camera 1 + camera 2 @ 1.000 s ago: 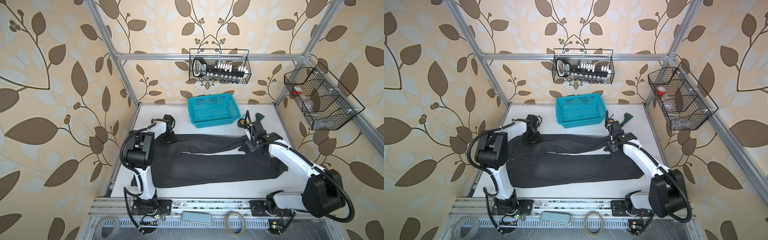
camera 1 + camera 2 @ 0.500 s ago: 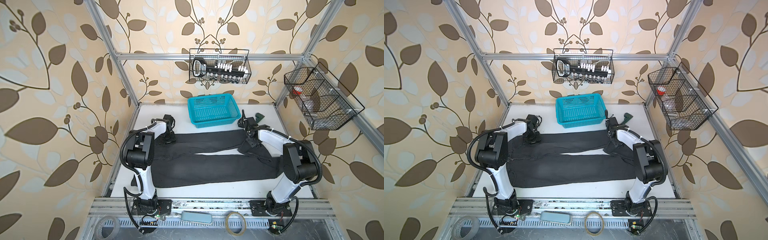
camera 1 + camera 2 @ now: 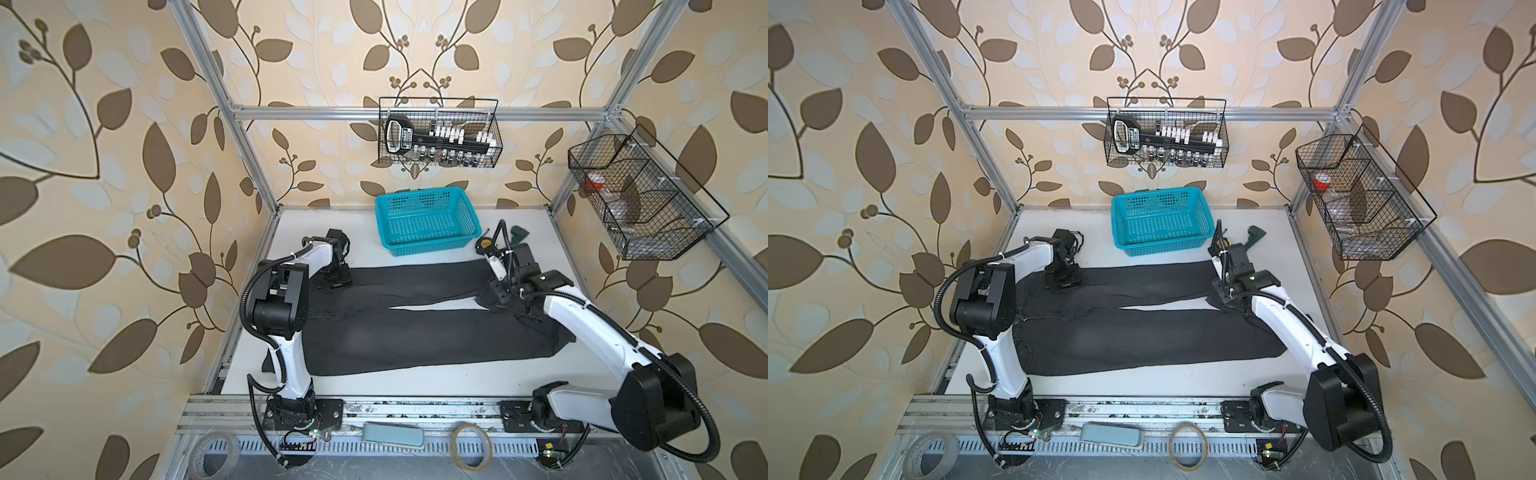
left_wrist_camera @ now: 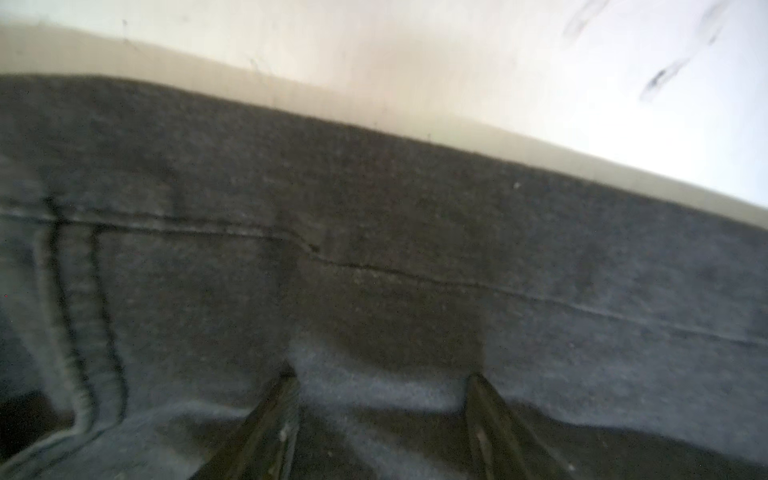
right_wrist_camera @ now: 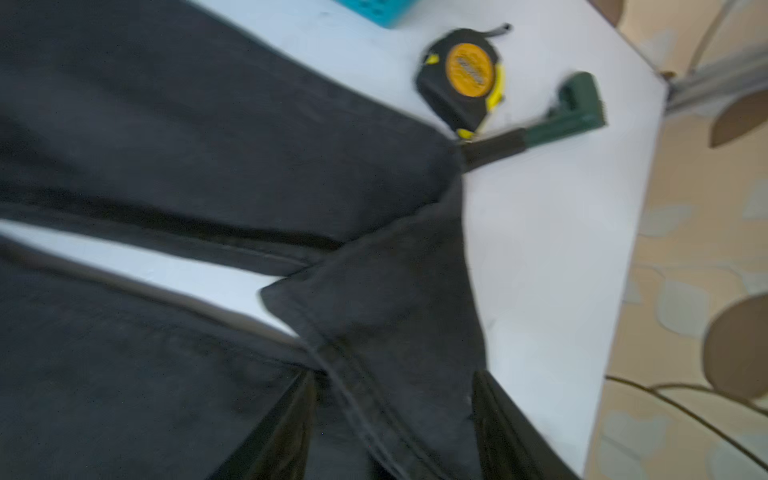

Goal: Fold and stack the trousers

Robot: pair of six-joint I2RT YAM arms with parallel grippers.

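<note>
Your trousers [image 3: 415, 332] lie lengthwise across the worktop [image 3: 415, 380], with the waist at the left edge, the cuffs near the right edge and a thin bare gap between the legs. Your left gripper [image 4: 382, 374] sits on the denim by the waist, jaws apart. Your right gripper [image 5: 395, 374] stands open over the turned-over far cuff. The tape measure [image 5: 461, 79] has an orange label too blurred to read. Bare room runs along the front edge and either side of the teal basket [image 3: 432, 245] at the back edge.

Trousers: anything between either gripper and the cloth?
Nothing visible. The left gripper and right gripper both sit directly over the trousers, jaws apart, bare denim between the fingers. A tape measure and a green tool lie at the far cuff's edge, outside the right gripper's jaws.
</note>
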